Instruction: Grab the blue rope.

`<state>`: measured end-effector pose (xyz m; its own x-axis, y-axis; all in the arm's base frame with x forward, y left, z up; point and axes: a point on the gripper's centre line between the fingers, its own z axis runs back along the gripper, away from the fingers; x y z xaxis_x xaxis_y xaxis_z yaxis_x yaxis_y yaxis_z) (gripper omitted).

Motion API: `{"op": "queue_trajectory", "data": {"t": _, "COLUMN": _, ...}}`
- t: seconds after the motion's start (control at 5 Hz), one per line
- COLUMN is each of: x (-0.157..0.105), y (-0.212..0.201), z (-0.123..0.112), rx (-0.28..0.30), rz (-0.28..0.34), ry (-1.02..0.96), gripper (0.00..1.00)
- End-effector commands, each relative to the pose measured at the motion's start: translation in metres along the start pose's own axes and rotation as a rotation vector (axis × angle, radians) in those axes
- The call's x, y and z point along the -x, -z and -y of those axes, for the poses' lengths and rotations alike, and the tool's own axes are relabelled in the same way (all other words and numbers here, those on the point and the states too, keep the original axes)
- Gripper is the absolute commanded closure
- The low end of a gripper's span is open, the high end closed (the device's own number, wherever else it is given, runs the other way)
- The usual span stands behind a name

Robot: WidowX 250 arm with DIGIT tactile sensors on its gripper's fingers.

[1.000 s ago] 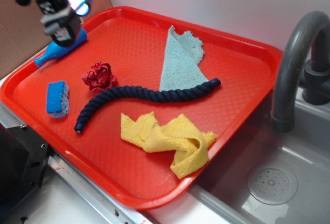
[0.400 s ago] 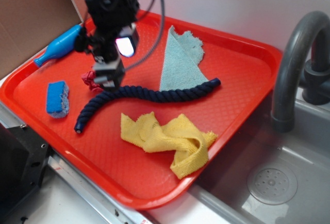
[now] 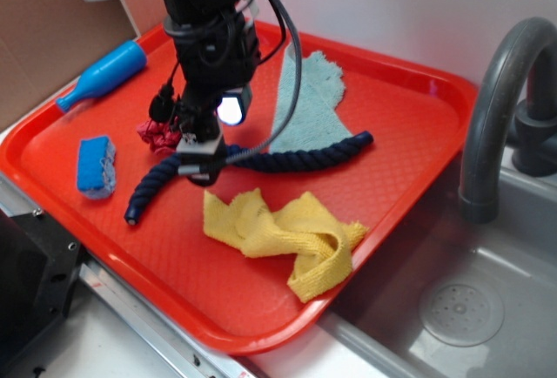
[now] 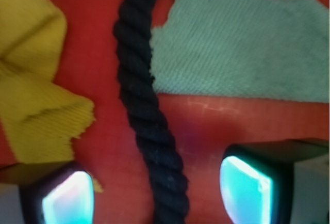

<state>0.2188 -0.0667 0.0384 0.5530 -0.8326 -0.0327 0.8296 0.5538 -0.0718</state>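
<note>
The blue rope, a thick dark navy twisted cord, lies wavy across the middle of the red tray. My gripper is low over the rope's middle part, open. In the wrist view the rope runs between my two fingertips, with red tray showing on both sides of it. My gripper straddles the rope without touching it.
A yellow cloth lies just in front of the rope, a light teal cloth behind it. A crumpled red cloth, a blue sponge block and a bright blue bottle are at the left. A sink with grey faucet is at the right.
My gripper has moved from the tray's far left corner to the right and down, and now sits low over the middle of the rope. Nothing on the tray has moved.
</note>
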Motion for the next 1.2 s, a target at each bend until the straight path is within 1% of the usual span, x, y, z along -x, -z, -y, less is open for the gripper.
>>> {"op": "queue_trajectory", "data": {"t": 0.0, "x": -0.009, "y": 0.024, "z": 0.008, "rx": -0.076, "rz": -0.078, "ry": 0.013, "gripper": 0.0}}
{"op": "queue_trajectory", "data": {"t": 0.2, "x": -0.009, "y": 0.03, "z": 0.008, "rx": -0.05, "rz": -0.063, "ry": 0.056, "gripper": 1.0}}
{"op": "queue_trajectory", "data": {"t": 0.4, "x": -0.009, "y": 0.035, "z": 0.007, "rx": -0.046, "rz": -0.078, "ry": 0.046, "gripper": 1.0}}
{"op": "queue_trajectory", "data": {"t": 0.6, "x": -0.008, "y": 0.037, "z": 0.006, "rx": -0.039, "rz": -0.079, "ry": 0.042, "gripper": 1.0}}
{"op": "queue_trajectory", "data": {"t": 0.8, "x": -0.008, "y": 0.038, "z": 0.006, "rx": -0.057, "rz": -0.1, "ry": 0.034, "gripper": 1.0}}
{"op": "queue_trajectory", "data": {"t": 1.0, "x": -0.007, "y": 0.017, "z": 0.004, "rx": -0.117, "rz": -0.098, "ry": -0.054, "gripper": 1.0}}
